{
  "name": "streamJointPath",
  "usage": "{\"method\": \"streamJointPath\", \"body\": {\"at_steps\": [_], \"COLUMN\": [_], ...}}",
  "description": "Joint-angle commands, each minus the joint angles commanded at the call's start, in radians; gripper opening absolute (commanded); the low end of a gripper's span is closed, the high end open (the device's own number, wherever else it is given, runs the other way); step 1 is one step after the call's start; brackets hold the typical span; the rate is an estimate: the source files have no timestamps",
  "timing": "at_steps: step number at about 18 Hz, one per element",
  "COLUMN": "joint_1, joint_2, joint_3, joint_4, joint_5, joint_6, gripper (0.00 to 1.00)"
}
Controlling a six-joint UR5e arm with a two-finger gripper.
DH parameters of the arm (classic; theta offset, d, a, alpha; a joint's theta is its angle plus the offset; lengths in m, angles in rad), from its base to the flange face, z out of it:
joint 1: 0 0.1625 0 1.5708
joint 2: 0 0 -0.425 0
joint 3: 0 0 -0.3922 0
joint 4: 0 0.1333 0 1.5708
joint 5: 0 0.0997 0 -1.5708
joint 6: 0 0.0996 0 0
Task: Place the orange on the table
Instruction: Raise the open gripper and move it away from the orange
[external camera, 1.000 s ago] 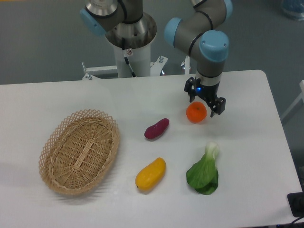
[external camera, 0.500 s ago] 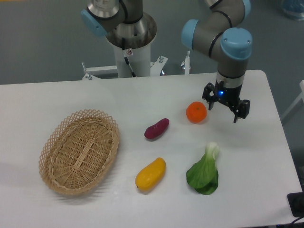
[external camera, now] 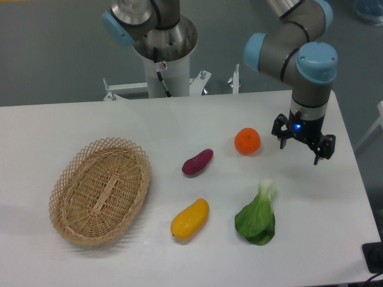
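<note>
orange (external camera: 247, 142) sitting free on table (external camera: 179, 119), job looks done; gripper (external camera: 304, 146) off to side, fingers spread, holding nothing

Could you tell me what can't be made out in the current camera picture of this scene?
- The underside of the orange, where it meets the table: hidden by the fruit itself.
- The inner pads of the gripper: too small and dark in this view.
- The arm's upper links: cut off by the top edge.
- The dark object at the bottom right corner: cut off by the edge, unidentifiable.
- The basket floor's far side: partly hidden by its rim.
</note>
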Motion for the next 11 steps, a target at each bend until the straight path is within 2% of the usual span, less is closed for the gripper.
{"method": "streamJointPath", "body": {"at_steps": [5,11], "joint_1": [-0.011,-0.023], "joint_2": [-0.029,-0.026], "joint_3": [0.049,0.025], "joint_4": [-0.015,-0.015], "joint_5": [0.014,0.046], "joint_6": [-0.002,-0.005], "gripper": [1.0,1.0]}}
